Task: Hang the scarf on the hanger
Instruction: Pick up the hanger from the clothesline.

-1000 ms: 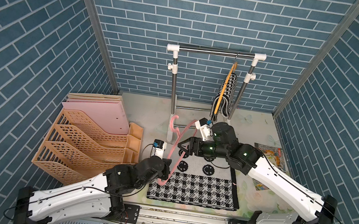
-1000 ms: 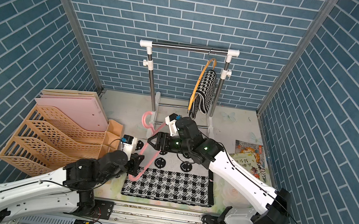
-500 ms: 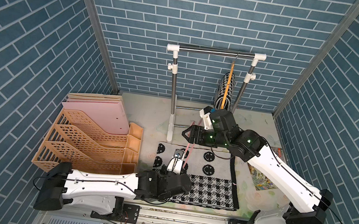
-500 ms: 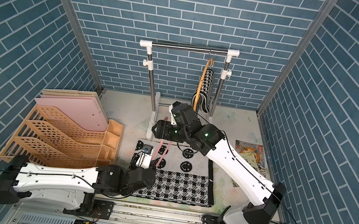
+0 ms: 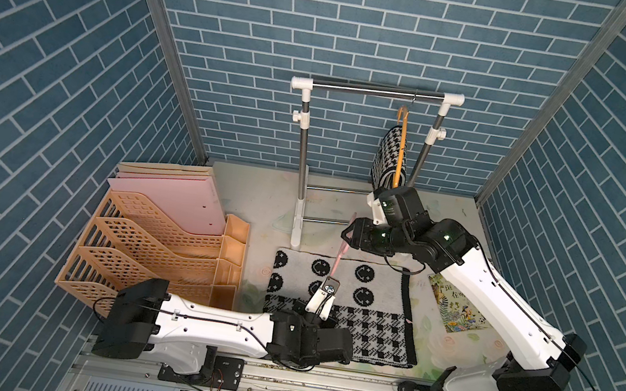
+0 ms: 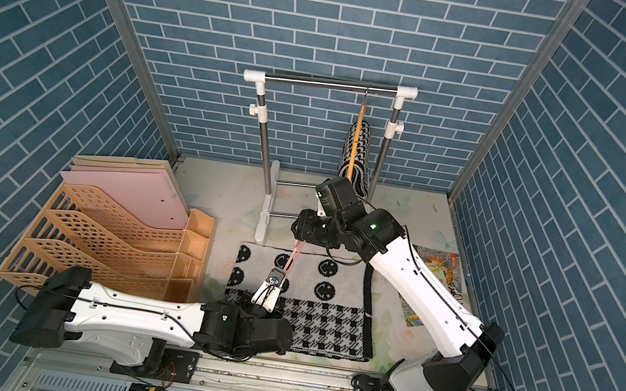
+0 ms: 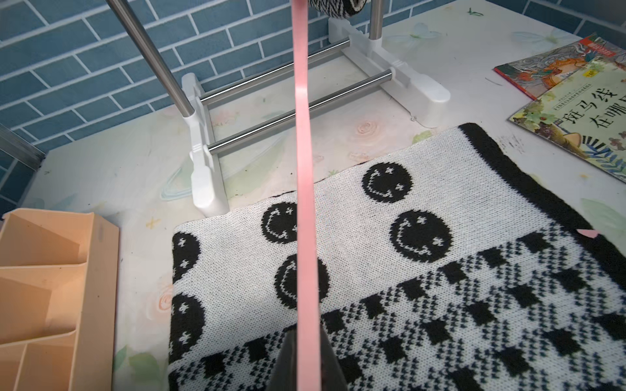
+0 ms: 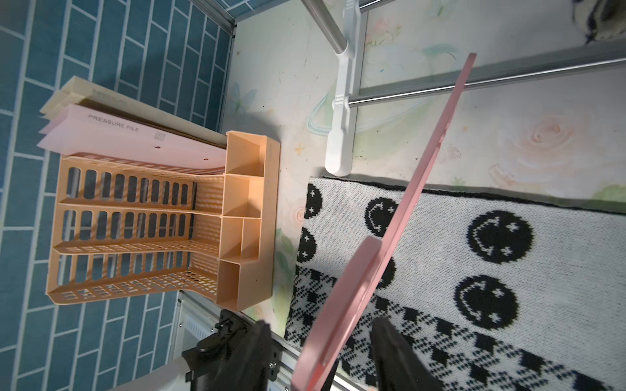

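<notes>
In both top views the scarf point(image 5: 361, 325) lies flat on the desk point(image 5: 260, 197), at 6 o'clock from the rack point(image 5: 377, 90) and on no hanger. The pink hanger point(image 5: 338, 260) is raised over the scarf's 12 o'clock half, slanting between the two arms. The right end effector point(image 5: 347, 238) is at the hanger's 12 o'clock end and the left end effector point(image 5: 331, 284) at its 6 o'clock end. A tray point(image 5: 152, 248) stands at 9 o'clock from the scarf and a book point(image 5: 454, 310) lies at 3 o'clock. A second scarf point(image 5: 385, 161) hangs from an orange hanger point(image 5: 401, 146) on the rack's rail.

In the left wrist view, the left end effector is clenched on the pink hanger point(image 7: 305, 169), with dark fingers point(image 7: 284, 362) against both faces of the strip. The strip runs over the scarf point(image 7: 440, 304) toward the rack's feet.

In the right wrist view, the right end effector's fingers point(image 8: 252, 345) stand on either side of the pink hanger point(image 8: 406, 203) with a gap at each. It is released, straddling the hanger without gripping it. The scarf point(image 8: 525, 304) lies flat below.
</notes>
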`<move>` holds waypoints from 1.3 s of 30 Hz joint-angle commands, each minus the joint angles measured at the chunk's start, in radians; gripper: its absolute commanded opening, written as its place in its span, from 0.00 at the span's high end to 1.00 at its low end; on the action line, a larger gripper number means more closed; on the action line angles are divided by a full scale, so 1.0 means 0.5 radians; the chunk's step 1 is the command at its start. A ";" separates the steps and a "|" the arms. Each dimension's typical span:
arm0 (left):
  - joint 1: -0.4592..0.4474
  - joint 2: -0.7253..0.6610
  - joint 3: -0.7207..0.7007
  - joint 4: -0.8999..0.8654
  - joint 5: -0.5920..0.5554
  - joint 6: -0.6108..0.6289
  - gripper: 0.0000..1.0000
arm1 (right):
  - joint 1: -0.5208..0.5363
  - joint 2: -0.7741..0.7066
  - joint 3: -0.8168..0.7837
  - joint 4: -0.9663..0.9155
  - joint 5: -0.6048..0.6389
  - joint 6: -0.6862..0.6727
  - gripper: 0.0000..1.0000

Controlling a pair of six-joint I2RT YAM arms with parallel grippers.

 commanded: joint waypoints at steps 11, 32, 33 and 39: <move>-0.077 0.143 0.067 -0.138 -0.192 -0.058 1.00 | -0.070 0.070 0.023 -0.132 -0.060 -0.050 0.83; 0.258 -1.339 -0.456 0.504 0.780 -0.064 0.00 | -0.131 -0.557 -0.768 0.258 -0.346 0.097 1.00; 0.359 -1.367 -0.483 0.465 0.846 -0.094 0.00 | -0.137 -0.602 -0.820 0.300 -0.357 0.121 1.00; 0.923 -1.256 -0.669 0.481 1.287 -0.069 0.00 | -0.169 -0.763 -1.039 0.419 -0.377 0.149 1.00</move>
